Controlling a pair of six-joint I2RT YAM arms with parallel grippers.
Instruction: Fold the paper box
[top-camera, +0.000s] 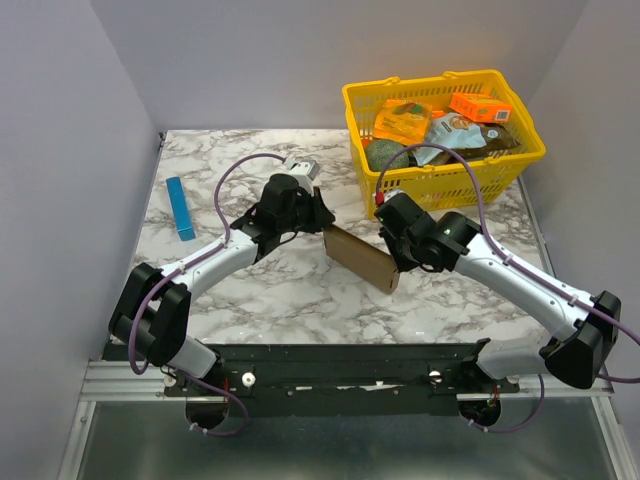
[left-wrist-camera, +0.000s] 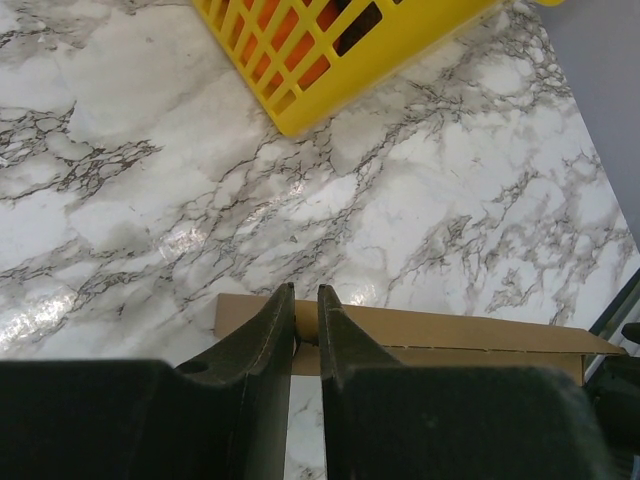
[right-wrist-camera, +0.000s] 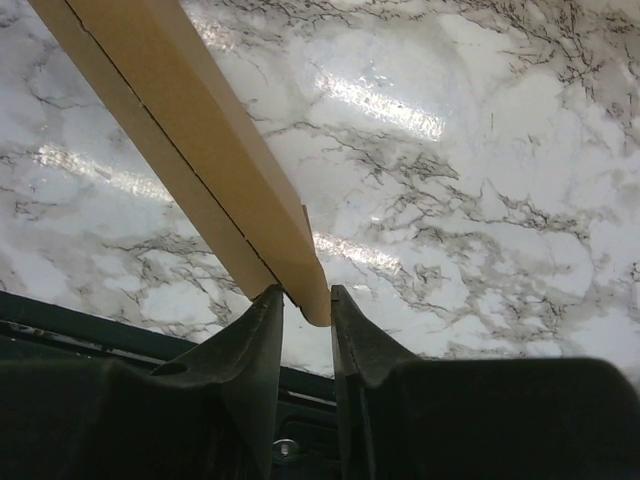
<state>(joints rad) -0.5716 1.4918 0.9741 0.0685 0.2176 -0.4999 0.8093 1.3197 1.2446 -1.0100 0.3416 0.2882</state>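
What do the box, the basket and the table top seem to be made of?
The box: brown cardboard, matte; thin cut edges and a crease line show. The basket: probably plastic, glossy yellow, with moulded lattice walls. The table top: looks like polished marble, white with grey veins and bright reflections, but it could be a printed laminate.

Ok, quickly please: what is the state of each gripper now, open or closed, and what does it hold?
Left gripper: closed on one edge of the paper box.
Right gripper: still closing on the other end of the paper box.
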